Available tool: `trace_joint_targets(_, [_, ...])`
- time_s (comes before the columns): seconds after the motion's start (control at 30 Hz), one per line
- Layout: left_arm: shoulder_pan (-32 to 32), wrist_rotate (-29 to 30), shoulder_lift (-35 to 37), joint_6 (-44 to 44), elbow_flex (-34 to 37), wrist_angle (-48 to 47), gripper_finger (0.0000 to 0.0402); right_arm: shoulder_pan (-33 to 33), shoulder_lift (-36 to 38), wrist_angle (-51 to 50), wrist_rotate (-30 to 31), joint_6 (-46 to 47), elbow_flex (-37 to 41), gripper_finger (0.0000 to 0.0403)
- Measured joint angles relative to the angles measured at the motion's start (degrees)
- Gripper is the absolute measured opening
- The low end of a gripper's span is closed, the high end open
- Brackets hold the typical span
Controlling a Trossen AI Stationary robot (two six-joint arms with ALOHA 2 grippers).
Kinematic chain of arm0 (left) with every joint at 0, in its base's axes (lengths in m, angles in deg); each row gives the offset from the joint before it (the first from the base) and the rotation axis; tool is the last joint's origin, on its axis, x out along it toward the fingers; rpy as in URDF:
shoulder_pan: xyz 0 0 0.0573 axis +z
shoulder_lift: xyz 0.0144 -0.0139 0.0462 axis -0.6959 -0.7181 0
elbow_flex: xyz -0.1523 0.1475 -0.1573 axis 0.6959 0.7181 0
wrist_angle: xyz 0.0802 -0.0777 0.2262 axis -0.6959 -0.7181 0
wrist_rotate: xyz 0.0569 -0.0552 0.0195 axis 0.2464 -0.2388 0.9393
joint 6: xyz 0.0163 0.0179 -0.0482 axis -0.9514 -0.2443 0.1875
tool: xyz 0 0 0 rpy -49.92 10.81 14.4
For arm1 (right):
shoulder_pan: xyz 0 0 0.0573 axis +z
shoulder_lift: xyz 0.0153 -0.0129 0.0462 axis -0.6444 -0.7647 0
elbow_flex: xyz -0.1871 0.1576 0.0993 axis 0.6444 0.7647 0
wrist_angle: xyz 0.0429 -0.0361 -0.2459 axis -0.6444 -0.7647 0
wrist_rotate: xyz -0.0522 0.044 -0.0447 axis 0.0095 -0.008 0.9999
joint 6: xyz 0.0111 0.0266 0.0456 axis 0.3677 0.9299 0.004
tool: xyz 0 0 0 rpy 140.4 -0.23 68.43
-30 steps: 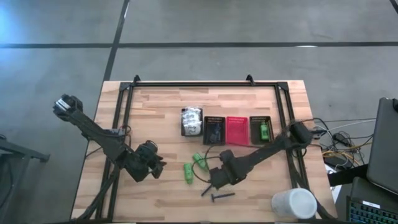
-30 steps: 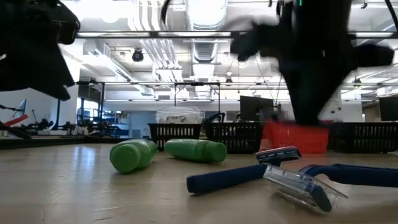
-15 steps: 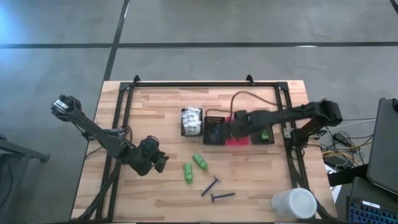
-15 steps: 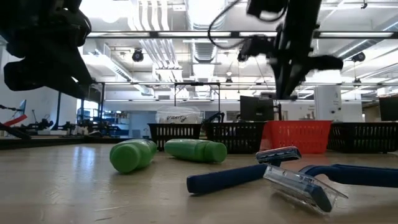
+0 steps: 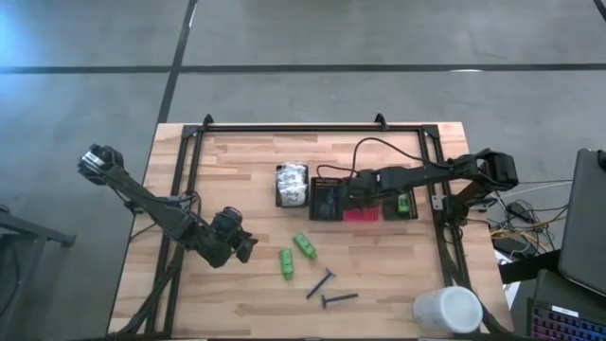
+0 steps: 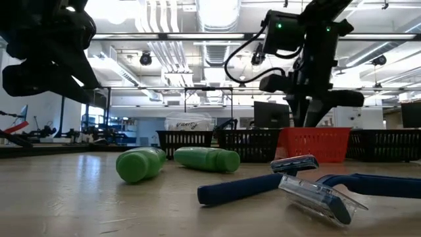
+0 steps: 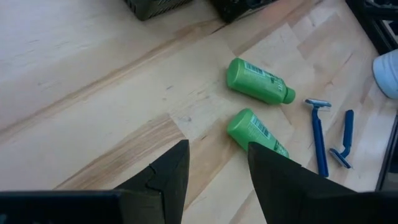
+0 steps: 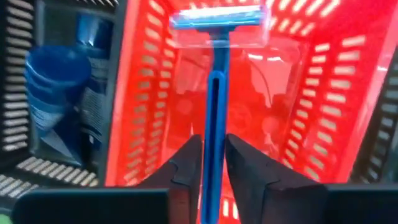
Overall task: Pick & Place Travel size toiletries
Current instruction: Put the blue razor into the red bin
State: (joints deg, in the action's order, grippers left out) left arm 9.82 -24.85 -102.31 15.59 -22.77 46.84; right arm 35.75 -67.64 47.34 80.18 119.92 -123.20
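1. While your right gripper [image 8: 213, 163] clenches the blue razor [image 8: 214, 93], it hangs over the red bin [image 5: 360, 199] at the frame's centre.
2. Your left gripper [image 7: 214, 163], lower left, is spread apart near two green bottles [image 7: 258, 82].

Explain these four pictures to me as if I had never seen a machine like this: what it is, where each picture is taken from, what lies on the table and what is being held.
This is a robot with two dark jointed arms at a wooden table. One picture looks straight down, one looks level across the tabletop, and two come from cameras on the wrists. The right hand is shut on a thin blue long-handled razor, held above the red mesh bin in a row of black bins. The left hand hangs open above the table's left part, holding nothing. On the wood lie two bright green little bottles, two more blue razors and a large white cup. White crinkly packets fill the leftmost bin.
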Motion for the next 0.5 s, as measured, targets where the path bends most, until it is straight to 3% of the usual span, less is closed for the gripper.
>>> trace_joint_targets(0.3, [0.07,0.26,0.00,0.85,0.00,0.11,0.0168,0.17,0.00,0.63,2.87,-3.96,-2.31,0.0156])
trace_joint_targets(0.5, [0.07,0.28,0.00,1.99,0.00,0.27,0.0168,5.57,0.22,0.75,3.00,-13.39,-8.35,0.0204])
